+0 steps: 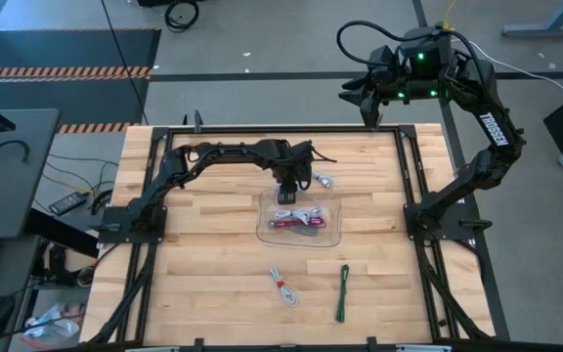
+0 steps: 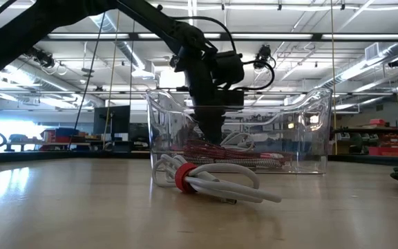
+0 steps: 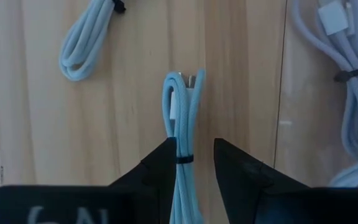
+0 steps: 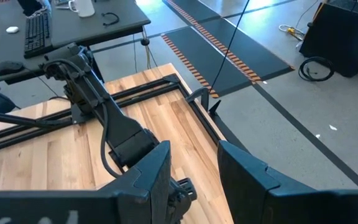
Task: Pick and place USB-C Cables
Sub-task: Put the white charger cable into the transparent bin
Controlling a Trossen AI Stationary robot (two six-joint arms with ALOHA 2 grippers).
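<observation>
On the wooden surface (image 1: 213, 284) the left gripper (image 3: 194, 158) hangs behind the clear tray (image 1: 332, 231), open above a grey-blue cable (image 3: 180, 118); the right gripper (image 4: 194, 168) waits open at 1 o'clock. We should lower before closing on the grey-blue cable. A white cable (image 1: 283, 286) and green cable (image 1: 342, 292) lie at 6 o'clock.
</observation>
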